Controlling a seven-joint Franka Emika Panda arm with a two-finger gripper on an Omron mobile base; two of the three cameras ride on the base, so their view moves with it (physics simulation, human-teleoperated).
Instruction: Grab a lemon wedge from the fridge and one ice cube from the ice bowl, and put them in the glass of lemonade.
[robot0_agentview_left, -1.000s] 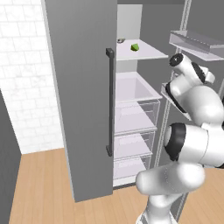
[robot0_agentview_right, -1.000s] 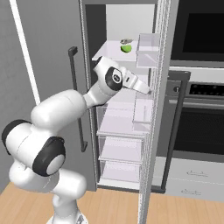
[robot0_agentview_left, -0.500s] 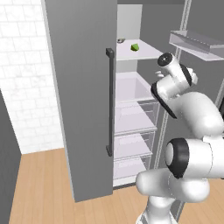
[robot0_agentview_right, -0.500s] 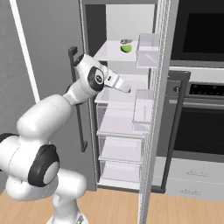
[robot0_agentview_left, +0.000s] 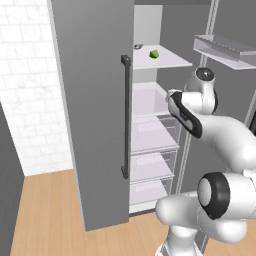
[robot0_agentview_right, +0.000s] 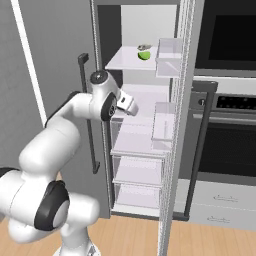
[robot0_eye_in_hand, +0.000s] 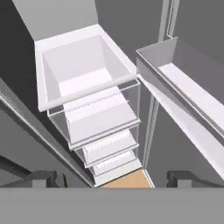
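The fridge (robot0_agentview_left: 90, 100) stands open, its grey door with a dark bar handle (robot0_agentview_left: 125, 115) shut on the left. The lemon wedge (robot0_agentview_left: 154, 53) (robot0_agentview_right: 144, 55), small and bright green, lies on the top white shelf. My gripper (robot0_agentview_right: 132, 108) (robot0_agentview_left: 173, 99) hangs in front of the middle shelves, well below the wedge and a little to its left in the right base view. In the hand view my gripper (robot0_eye_in_hand: 113, 179) is open with nothing between its fingers, looking down over a white shelf tub and clear drawers (robot0_eye_in_hand: 100, 118). The ice bowl and the glass of lemonade are out of view.
The right fridge door stands open with clear door bins (robot0_agentview_right: 169, 56) (robot0_eye_in_hand: 188, 87) close to the hand's right. A black oven column (robot0_agentview_right: 225, 125) is beyond it. A small brownish item (robot0_agentview_right: 144, 47) sits behind the wedge. A white brick wall (robot0_agentview_left: 30, 100) is on the left.
The arm has swung: the hand has moved left and slightly down, away from the right door's bins toward the fridge's middle. The fingers have stayed apart.
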